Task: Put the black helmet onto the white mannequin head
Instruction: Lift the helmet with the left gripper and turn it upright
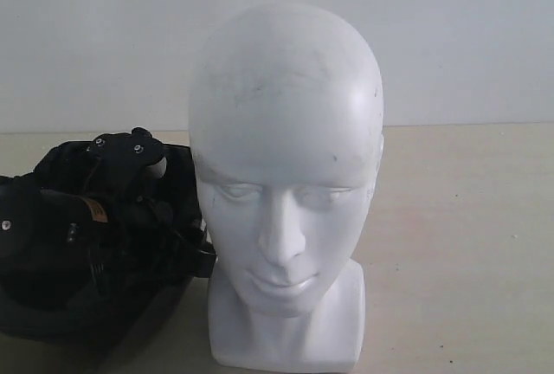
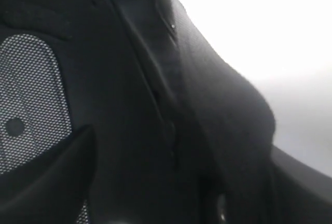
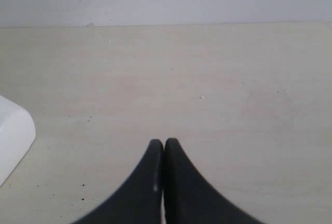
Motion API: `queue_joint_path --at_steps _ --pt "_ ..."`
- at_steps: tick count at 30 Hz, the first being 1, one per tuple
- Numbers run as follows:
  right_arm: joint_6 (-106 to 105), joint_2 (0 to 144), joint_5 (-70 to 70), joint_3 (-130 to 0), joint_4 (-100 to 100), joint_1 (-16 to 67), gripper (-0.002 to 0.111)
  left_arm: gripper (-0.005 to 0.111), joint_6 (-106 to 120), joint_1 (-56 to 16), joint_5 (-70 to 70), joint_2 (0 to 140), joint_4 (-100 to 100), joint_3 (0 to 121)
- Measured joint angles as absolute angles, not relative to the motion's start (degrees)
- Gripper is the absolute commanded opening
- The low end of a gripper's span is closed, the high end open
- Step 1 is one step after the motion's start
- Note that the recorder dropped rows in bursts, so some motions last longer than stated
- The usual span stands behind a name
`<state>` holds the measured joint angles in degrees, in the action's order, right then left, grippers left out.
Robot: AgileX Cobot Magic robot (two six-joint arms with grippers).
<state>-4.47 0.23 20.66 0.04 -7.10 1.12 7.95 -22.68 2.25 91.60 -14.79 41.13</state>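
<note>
**benchtop_q:** Quick check: where's everything sitting, and what are the grippers doing?

**rig_watcher:** Starting closest to the exterior camera: your black helmet [image 1: 43,309] lies on the table [image 1: 467,244] at the lower left, with your left gripper [image 1: 121,218] sunk down into it. The left wrist view is black padding and a grey mesh patch [image 2: 28,94], dark and blurry, with a bright white area at the right. I honestly can't tell whether that pincer is clenched or released.

**benchtop_q:** And the head?

**rig_watcher:** The white mannequin head [image 1: 286,132] stands upright mid-table on its blocky neck base [image 1: 286,335], face toward the camera and bare on top. The helmet is tucked right beside its jaw on your left side. A black bit reaches the neck, but I can't say whether it actually touches.

**benchtop_q:** Right side?

**rig_watcher:** You don't see the right arm in the exterior view. From its own wrist camera, your right gripper [image 3: 164,144] has its two black fingertips pressed flat together with nothing between them, over bare table. A white corner of the base shows at the frame edge, apart from the tips. Behind it all there's just the plain white wall [image 1: 467,36].
</note>
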Motion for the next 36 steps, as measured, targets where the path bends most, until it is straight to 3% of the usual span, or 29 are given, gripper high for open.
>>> queue_joint_path --at_steps 12,14,18,24,36 --pt "-4.47 0.23 20.66 0.04 -7.10 1.12 0.000 0.054 6.88 -22.56 1.29 93.74 -15.03 41.22" --pt "-4.47 0.23 20.66 0.04 -7.10 1.12 0.000 0.044 6.88 -22.56 1.29 94.70 -15.03 41.22" --pt "-4.47 0.23 20.66 0.04 -7.10 1.12 0.000 0.005 6.89 -22.48 0.43 95.00 -14.81 41.35" --pt "-4.47 0.23 20.66 0.04 -7.10 1.12 0.000 0.004 7.77 -22.32 1.37 91.98 -14.66 41.48" --pt "-4.47 0.23 20.66 0.04 -7.10 1.12 0.000 0.004 8.56 -19.31 16.33 81.01 -12.55 41.08"
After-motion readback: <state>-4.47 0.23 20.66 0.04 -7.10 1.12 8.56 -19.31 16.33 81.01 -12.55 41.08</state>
